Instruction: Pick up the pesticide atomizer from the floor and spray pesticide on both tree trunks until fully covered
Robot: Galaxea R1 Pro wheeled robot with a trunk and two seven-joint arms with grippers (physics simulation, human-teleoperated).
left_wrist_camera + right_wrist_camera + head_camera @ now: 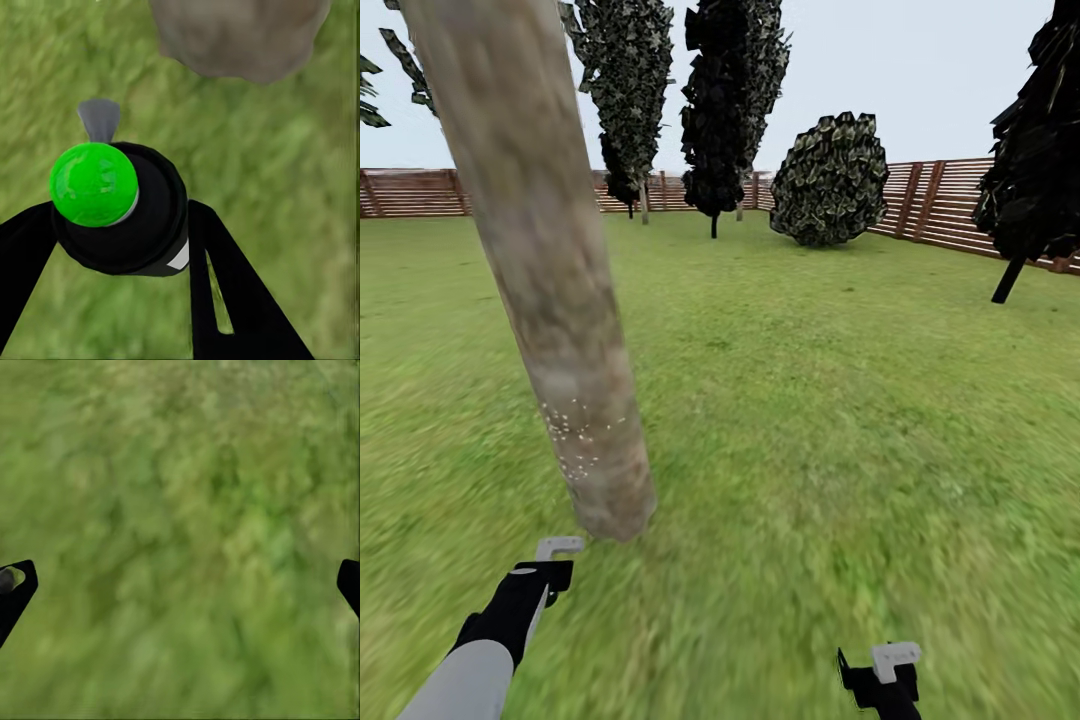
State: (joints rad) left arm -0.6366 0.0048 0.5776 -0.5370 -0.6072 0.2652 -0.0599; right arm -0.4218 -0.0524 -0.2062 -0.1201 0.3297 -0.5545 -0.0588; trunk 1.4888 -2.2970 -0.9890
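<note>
Left gripper (124, 225) is closest in the left wrist view, its black fingers (217, 277) pinching the pesticide atomizer (120, 210), a black body with a bright green cap (94, 184) and a small grey nozzle (99, 118) poking out past the cap. Nozzle points toward the base of the tree trunk (240, 34), which sits just ahead across a strip of grass, not touching. Head view: left gripper (550, 565) low at the near left, right below the foot of the trunk (550, 280); the trunk's long axis runs up and away, leaning toward the view's upper left, so most of the bark lies above the nozzle line. White specks (575, 435) dot the lower bark only; upper trunk looks bare, so coverage is judged partial and the spray probably has to sweep upward along that axis. Left arm is clearly the nearer one. Right gripper (885, 675) hangs over the lawn (840, 420) well apart from the trunk, fingers (15, 585) spread wide with nothing between them. Fence (950, 205) and dark conifers (730, 110) stand far behind.
</note>
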